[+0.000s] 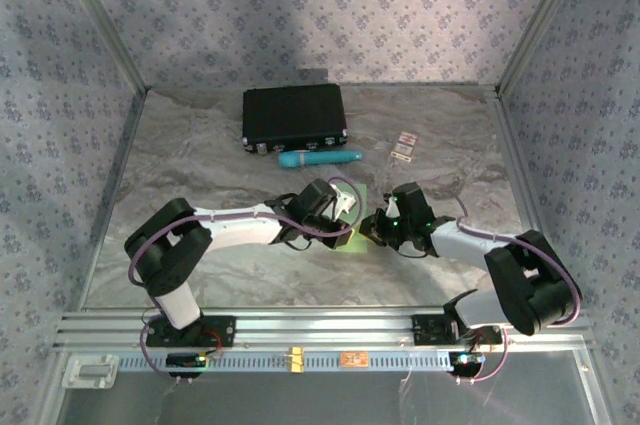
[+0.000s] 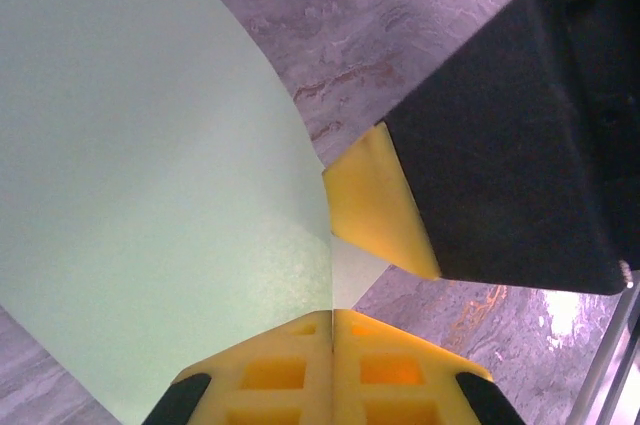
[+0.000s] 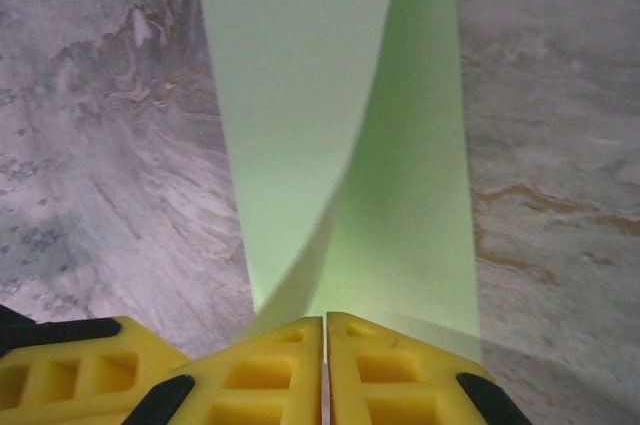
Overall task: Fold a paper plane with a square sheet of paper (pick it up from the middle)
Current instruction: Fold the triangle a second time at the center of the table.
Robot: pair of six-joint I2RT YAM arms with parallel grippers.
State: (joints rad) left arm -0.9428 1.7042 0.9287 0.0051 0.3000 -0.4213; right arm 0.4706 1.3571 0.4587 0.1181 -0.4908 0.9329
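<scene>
The square sheet of paper (image 1: 353, 238) is pale green and lies mid-table between the two arms. My left gripper (image 1: 348, 217) comes in from the left and is shut on the sheet's edge. In the left wrist view the sheet (image 2: 150, 195) rises in a curve from the closed yellow fingertips (image 2: 290, 365). My right gripper (image 1: 374, 229) meets it from the right, also shut on the sheet. In the right wrist view the paper (image 3: 400, 195) bends over itself above the closed gripper (image 3: 325, 323). The right gripper's yellow finger (image 2: 375, 207) sits close in front of my left gripper (image 2: 332, 313).
A black case (image 1: 293, 117) lies at the back of the marble table, with a teal tube (image 1: 320, 158) just in front of it. Two small packets (image 1: 404, 146) lie to the right of the tube. Patterned walls close in three sides.
</scene>
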